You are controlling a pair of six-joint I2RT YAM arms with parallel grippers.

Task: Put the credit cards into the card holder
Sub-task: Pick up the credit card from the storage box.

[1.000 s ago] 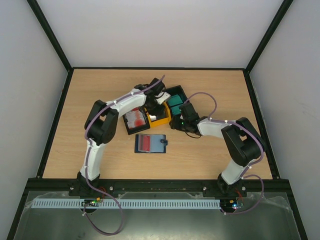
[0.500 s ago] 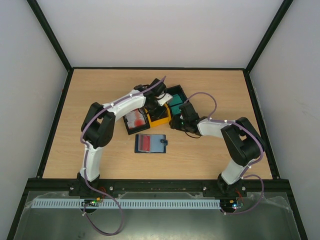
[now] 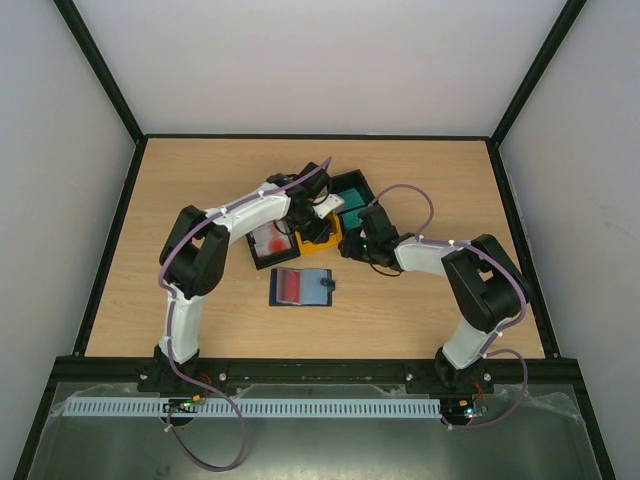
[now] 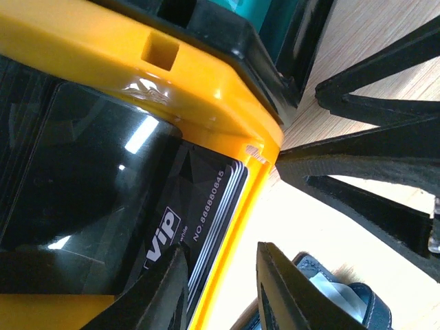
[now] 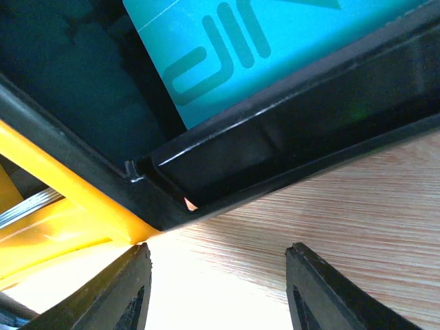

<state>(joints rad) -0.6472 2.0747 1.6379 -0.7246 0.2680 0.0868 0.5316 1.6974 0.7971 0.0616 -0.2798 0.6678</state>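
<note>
The card holder (image 3: pixel 302 287) lies open on the table with a red-blotched card in its left half. Its navy edge (image 4: pixel 344 306) shows in the left wrist view. A stack of black credit cards (image 4: pixel 124 172) marked VIP fills the yellow bin (image 4: pixel 172 75). My left gripper (image 4: pixel 221 249) is narrowly open and straddles that bin's side wall, with one finger over the black stack and the other outside. White and red cards (image 3: pixel 268 238) and teal cards (image 5: pixel 275 41) sit in the neighbouring bins. My right gripper (image 5: pixel 218 249) is open, low over bare table at the teal bin's corner.
The three bins stand packed together behind the card holder. The black bin's wall (image 5: pixel 309 151) stands just ahead of my right fingers. The two grippers are close to each other: the right gripper's black fingers (image 4: pixel 371 151) fill the right side of the left wrist view.
My left gripper has shifted a little over the yellow bin. The right arm and the card holder have stayed put.
</note>
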